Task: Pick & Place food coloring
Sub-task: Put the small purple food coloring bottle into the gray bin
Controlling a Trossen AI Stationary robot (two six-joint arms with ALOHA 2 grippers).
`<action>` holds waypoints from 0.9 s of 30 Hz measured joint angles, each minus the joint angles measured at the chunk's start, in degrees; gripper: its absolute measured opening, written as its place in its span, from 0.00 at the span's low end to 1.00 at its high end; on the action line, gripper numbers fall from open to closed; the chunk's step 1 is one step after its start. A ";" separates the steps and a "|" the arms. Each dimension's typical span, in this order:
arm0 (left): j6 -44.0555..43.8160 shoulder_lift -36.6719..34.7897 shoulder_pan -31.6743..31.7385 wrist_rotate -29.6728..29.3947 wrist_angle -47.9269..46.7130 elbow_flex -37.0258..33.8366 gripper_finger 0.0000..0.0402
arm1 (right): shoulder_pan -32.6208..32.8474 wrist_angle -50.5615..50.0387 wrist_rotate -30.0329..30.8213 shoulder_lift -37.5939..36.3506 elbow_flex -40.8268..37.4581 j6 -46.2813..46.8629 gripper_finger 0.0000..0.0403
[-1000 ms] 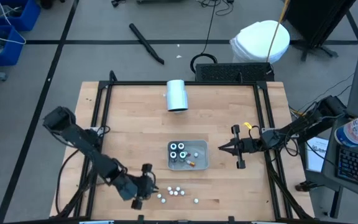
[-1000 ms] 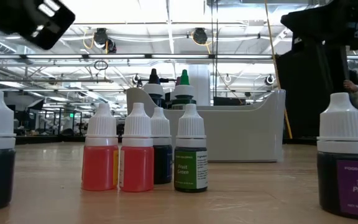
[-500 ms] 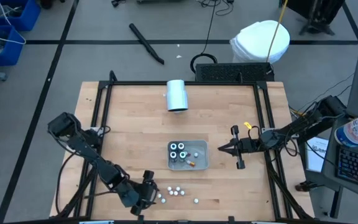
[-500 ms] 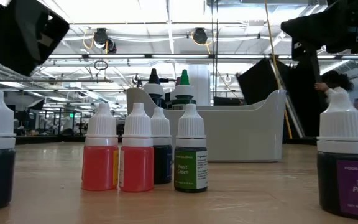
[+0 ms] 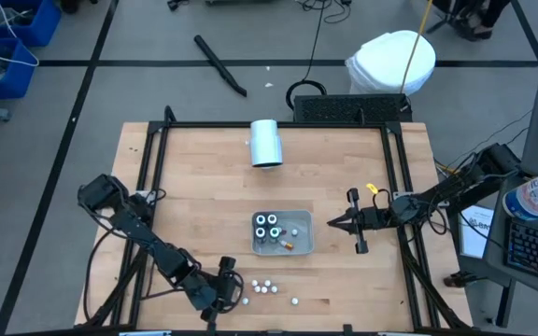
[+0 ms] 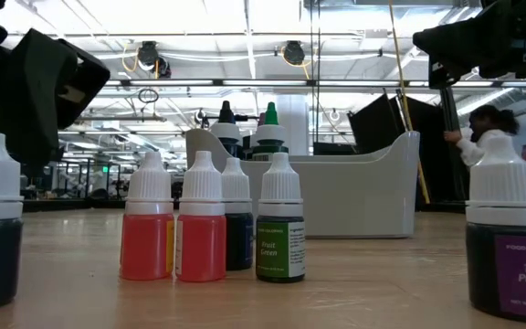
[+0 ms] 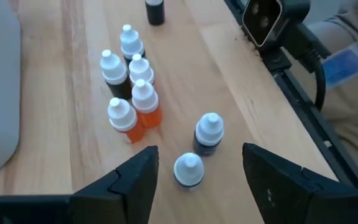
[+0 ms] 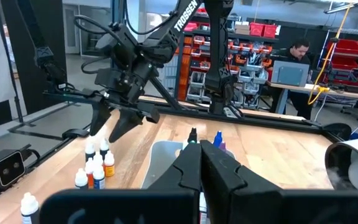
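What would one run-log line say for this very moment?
left end effector: open, above loose food coloring bottles | right end effector: shut, idle beside grey tray | holding: nothing | tray: some bottles inside

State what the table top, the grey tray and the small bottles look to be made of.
Table top: likely wood, matte, with visible grain and plank seams.
Grey tray: probably plastic, with a smooth, even, slightly glossy wall.
Small bottles: seemingly translucent plastic, the colored liquid showing through, with opaque white caps.

Two dark, matte-black jointed arms, one lettered TROSSEN in white, end in angular black two-finger jaws.
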 joint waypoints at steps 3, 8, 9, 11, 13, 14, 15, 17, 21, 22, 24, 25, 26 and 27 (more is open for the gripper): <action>-0.34 0.07 0.00 0.53 -0.13 0.00 0.58 | 0.00 -0.01 0.01 0.00 0.00 -0.04 0.00; -0.69 0.07 0.00 1.62 -0.13 0.00 0.58 | 0.00 -0.01 0.01 0.00 0.00 -0.07 0.00; -0.69 0.07 0.00 1.65 -0.12 0.00 0.58 | 0.00 0.01 0.01 0.00 0.00 -0.07 0.00; -0.66 0.07 0.00 1.66 -0.15 0.00 0.58 | 0.00 -0.01 0.01 0.00 0.00 -0.07 0.00; -0.47 0.07 0.00 1.62 -0.14 0.00 0.58 | 0.00 0.01 0.01 0.00 0.00 -0.07 0.00; -0.22 0.19 0.00 1.60 -0.08 0.00 0.58 | 0.00 -0.01 0.01 0.00 0.00 -0.07 0.00; -0.05 0.46 0.00 1.54 0.18 0.02 0.58 | 0.00 -0.01 0.01 0.00 0.00 -0.06 0.00; 0.10 1.34 0.00 1.42 0.45 0.02 0.58 | 0.00 0.01 0.01 0.00 0.00 -0.07 0.00; 0.67 3.21 0.07 1.13 1.00 0.02 0.58 | 0.00 -0.01 0.01 0.00 0.00 -0.07 0.00; 0.67 3.30 0.07 1.06 0.96 0.02 0.58 | 0.00 -0.01 0.01 0.00 0.00 -0.07 0.00; 0.82 3.28 0.07 0.97 1.52 0.02 0.58 | 0.00 -0.01 0.01 0.00 0.00 -0.07 0.00; 0.82 3.28 0.15 0.87 1.96 0.02 0.58 | 0.00 -0.01 0.01 0.00 0.00 -0.07 0.00; 0.82 3.27 0.19 0.85 2.18 0.02 0.58 | 0.00 -0.02 0.01 0.00 0.00 -0.07 0.00; 0.82 3.22 0.21 0.83 2.25 0.02 0.58 | 0.00 -0.01 0.01 0.00 0.00 -0.08 0.00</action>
